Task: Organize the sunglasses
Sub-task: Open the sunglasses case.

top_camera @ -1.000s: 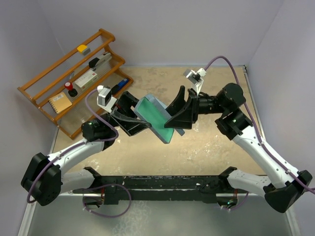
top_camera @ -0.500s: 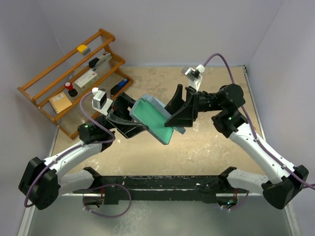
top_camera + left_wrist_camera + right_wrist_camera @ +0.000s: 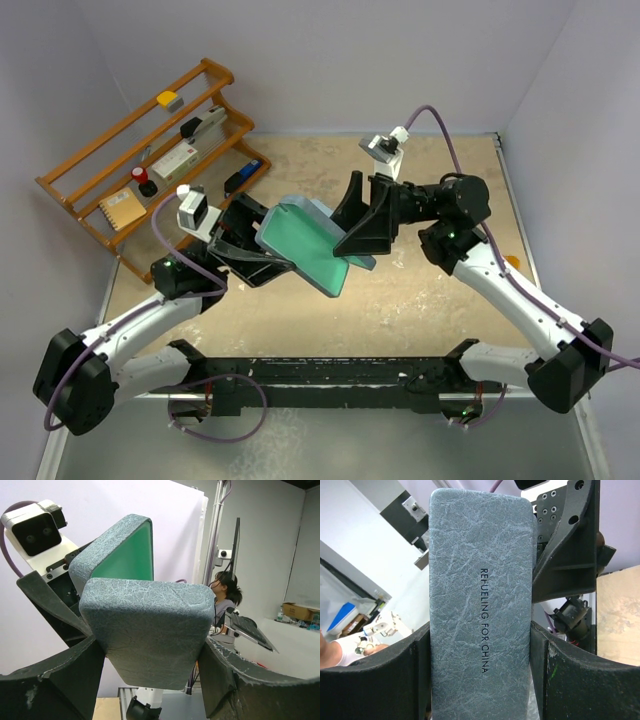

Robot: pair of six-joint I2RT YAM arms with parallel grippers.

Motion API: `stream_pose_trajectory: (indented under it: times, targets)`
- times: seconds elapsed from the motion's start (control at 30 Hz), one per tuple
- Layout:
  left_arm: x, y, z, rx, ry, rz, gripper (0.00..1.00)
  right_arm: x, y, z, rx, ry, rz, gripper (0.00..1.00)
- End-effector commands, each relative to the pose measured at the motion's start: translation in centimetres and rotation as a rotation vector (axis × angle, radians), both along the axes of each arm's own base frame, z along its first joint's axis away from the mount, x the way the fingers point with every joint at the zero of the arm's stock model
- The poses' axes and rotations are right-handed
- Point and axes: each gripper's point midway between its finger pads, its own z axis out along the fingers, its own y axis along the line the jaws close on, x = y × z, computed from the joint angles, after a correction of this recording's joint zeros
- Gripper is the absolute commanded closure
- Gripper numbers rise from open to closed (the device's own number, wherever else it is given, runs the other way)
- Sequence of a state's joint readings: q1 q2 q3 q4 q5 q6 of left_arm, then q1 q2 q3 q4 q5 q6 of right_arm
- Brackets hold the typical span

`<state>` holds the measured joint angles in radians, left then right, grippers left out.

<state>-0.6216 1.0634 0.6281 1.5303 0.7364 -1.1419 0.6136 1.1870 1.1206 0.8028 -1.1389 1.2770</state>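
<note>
A grey-blue sunglasses case [image 3: 305, 248] with green lining hangs open above the table's middle, held between both arms. My left gripper [image 3: 262, 250] is shut on one half; in the left wrist view that half [image 3: 145, 645] fills the gap between my fingers [image 3: 60, 680], with the green-lined other half [image 3: 125, 555] standing up behind it. My right gripper [image 3: 360, 235] is shut on the other half, whose back [image 3: 480, 615] reads "REFUELING FOR CHINA" in the right wrist view. No sunglasses show in any view.
A wooden tiered rack [image 3: 70, 195] stands at the back left with a stapler [image 3: 200, 125], a yellow item [image 3: 167, 98], a notebook [image 3: 122, 210] and other small things. White walls close the table on three sides.
The left gripper and its half of the open case have shifted a little to the left. The left wrist has drawn back toward the rack and the right arm has reached further left.
</note>
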Motion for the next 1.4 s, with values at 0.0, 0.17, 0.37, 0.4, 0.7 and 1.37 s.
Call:
stream_pose_trajectory:
  times: [0.0,0.17,0.37,0.4,0.7,1.37]
  targets:
    - [-3.2,1.5,0.1,-0.051,-0.172,-0.034,1.00,-1.9,-1.9,5.5,0.221,-0.173,-0.040,1.00]
    - [-3.7,1.8,0.4,-0.059,-0.188,-0.032,1.00,-1.8,-1.9,5.9,0.261,-0.146,-0.024,1.00]
    - [-4.1,2.0,0.5,-0.063,-0.203,-0.033,1.00,-1.7,-1.9,6.4,0.297,-0.122,-0.002,1.00]
    - [-4.2,2.0,0.6,-0.066,-0.208,-0.033,1.00,-1.6,-1.9,6.4,0.303,-0.119,-0.001,1.00]
    - [-4.5,2.2,0.7,-0.072,-0.232,-0.026,1.00,-2.1,-2.6,7.5,0.394,-0.091,0.074,1.00]
    - [-5.7,2.7,0.9,-0.077,-0.261,-0.042,1.00,-0.4,-2.6,8.6,0.507,-0.018,0.130,1.00]
